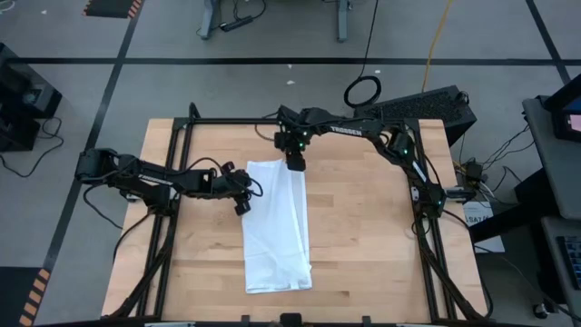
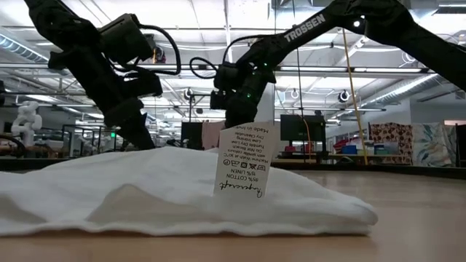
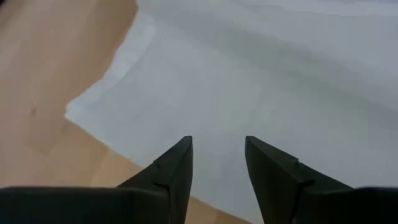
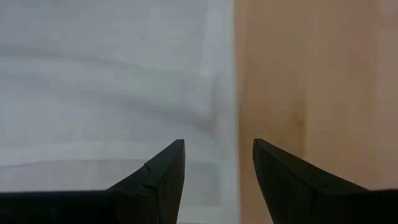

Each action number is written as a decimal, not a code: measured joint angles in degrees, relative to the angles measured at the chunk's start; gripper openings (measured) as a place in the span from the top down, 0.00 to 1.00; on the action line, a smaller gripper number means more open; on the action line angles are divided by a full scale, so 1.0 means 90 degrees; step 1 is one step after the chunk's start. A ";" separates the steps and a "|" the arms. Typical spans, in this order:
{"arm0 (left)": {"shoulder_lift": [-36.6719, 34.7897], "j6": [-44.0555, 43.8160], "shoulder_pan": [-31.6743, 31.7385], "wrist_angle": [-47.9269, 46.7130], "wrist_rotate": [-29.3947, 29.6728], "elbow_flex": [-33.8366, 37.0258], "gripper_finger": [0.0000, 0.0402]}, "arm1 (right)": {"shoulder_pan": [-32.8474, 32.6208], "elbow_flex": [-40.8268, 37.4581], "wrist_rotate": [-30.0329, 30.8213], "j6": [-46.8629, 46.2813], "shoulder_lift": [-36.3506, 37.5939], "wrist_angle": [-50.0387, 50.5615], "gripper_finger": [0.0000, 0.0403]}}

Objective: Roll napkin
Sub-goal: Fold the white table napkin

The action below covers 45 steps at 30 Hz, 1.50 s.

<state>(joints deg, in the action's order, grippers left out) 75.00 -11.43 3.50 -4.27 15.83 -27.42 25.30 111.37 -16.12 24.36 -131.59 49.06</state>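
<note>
The white folded cloth napkin (image 1: 277, 227) lies lengthwise mid-table on the light wooden table (image 1: 381, 236), toward its near edge. The left gripper (image 1: 242, 205) and the right gripper (image 1: 295, 164), fingers parted, grasp nothing.

One napkin (image 1: 277, 227) is lying on one worktop (image 1: 363, 236), with one label (image 2: 245, 160) standing up; two tools, left tool (image 1: 242, 205) and right tool (image 1: 295, 164), are hovering at its edges.

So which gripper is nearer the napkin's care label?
The left one, narrowly. The left gripper sits at the napkin's left edge; the right gripper is at its far end. The care label stands at the near end.
</note>
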 joint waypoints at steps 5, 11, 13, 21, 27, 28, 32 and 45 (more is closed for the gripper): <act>0.0000 0.0271 -0.0060 0.0202 0.0178 0.0000 0.62 | -0.0265 0.0000 0.0800 -0.0175 0.0000 0.0011 0.55; 0.0000 0.1104 0.0162 0.0916 0.0381 -0.0005 0.62 | -0.0486 0.0000 0.0991 -0.0153 0.0000 -0.0252 0.55; -0.0002 0.1169 0.0272 0.0964 0.0178 -0.0007 0.62 | -0.0510 0.0000 0.0949 -0.0184 0.0000 -0.0376 0.56; -0.0002 0.0975 0.0463 0.0427 -0.0162 -0.0007 0.62 | -0.0490 -0.0008 0.0930 -0.0283 -0.0048 -0.0238 0.76; 0.0030 0.0975 0.0467 0.0363 -0.0162 -0.0007 0.62 | -0.0490 -0.0012 0.0488 -0.0196 -0.0049 -0.0273 0.97; 0.0070 0.0977 0.0467 0.0367 -0.0162 -0.0007 0.62 | -0.0490 -0.0012 0.0457 -0.0163 -0.0049 -0.0238 0.98; 0.0361 0.0976 0.0484 0.0295 -0.0072 -0.0007 0.62 | -0.0489 -0.0003 0.0465 -0.0105 -0.0046 0.0069 0.99; 0.1285 0.0943 0.0492 0.0528 0.0238 -0.0036 0.62 | -0.0473 0.0792 0.0958 0.0175 0.0009 0.1606 1.00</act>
<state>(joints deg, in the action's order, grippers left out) 86.56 -2.95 7.92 0.49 17.97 -27.75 21.04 118.50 -7.50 25.93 -131.51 63.52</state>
